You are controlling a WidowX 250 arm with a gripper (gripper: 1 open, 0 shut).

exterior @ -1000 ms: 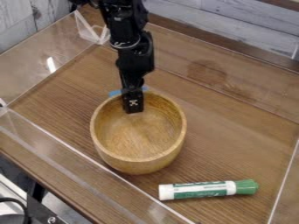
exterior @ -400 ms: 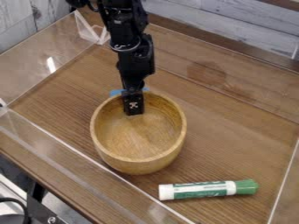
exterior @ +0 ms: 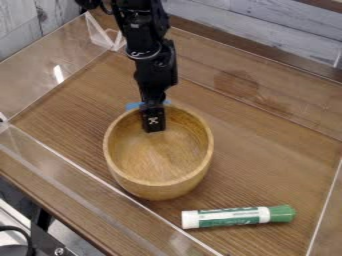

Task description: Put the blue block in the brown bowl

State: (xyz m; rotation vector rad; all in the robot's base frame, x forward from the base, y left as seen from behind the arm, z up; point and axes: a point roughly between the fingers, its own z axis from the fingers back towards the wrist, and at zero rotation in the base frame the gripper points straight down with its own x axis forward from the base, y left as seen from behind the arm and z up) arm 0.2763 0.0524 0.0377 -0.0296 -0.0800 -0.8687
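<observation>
While you read the single camera view, note the gripper (exterior: 151,113) pointing straight down at the far-left rim of the brown bowl (exterior: 159,152), its black finger with a white mark hanging just over the rim and partly in front of the bowl's inner wall. You cannot see the gap between the fingers from this angle; the jaws read as spread to their widest, and nothing shows clamped between them. The blue block (exterior: 135,106) appears only as a light-blue sliver at the left of the finger and a smaller bit at its right, just outside the bowl on its far side and low against the table (exterior: 267,130); whether it touches the finger or the bowl's outer wall you cannot tell, since the arm hides most of it. The bowl's hollow shows bare wood grain and no block, so you should judge the task as not done, with the grasp itself pending. A white-and-green marker (exterior: 241,216) lies near the front edge, well apart from the bowl and out of the way. Clear walls (exterior: 54,160) fence the table on the left and near sides.

Risks for you to weigh: with the block tight by the thick bowl wall, closing may pinch the rim or nudge the block aside instead of seating it; a finger landing on top of the block would press it down, not grip it; and a lift that drags against the rim could shift the bowl or knock the block free outside it
</observation>
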